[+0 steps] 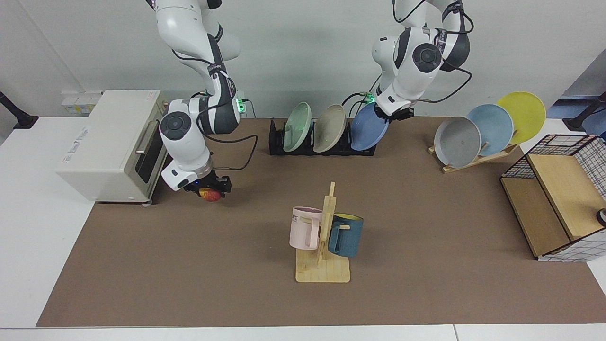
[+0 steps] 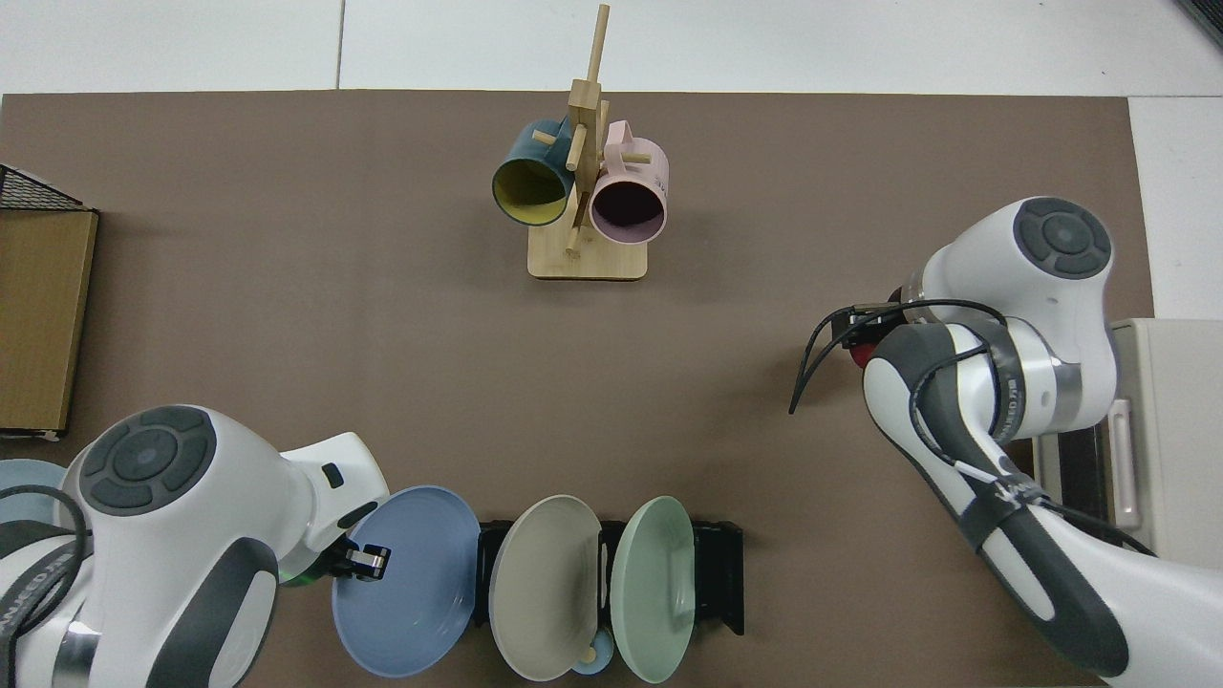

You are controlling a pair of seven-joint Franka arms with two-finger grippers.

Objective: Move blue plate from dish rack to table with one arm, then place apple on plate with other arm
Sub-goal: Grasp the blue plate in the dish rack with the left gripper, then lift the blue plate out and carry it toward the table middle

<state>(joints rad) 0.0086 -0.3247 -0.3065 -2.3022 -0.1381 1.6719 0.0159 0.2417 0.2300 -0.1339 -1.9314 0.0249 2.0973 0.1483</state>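
The left gripper (image 1: 396,113) pinches the blue plate (image 1: 369,132) by its upper rim at the dish rack (image 1: 322,148) end; beyond the rack, the right gripper (image 1: 208,185) clamps the apple (image 1: 210,194) above the bench (image 1: 189,265), ready.

The counter (image 1: 426,284) is covered by a brown mat that looks matt and slightly rough, like felt or thick paper, and its white edges look smooth. The blue plate (image 1: 367,135) has a matt, even surface, the dish rack (image 1: 279,142) looks like black plastic or coated metal, and the apple (image 1: 210,194) has a smooth, slightly shiny skin. The mug stand (image 1: 323,265) is of pale bare wood, and the arms (image 1: 187,137) have glossy white plastic shells with dark grey parts.
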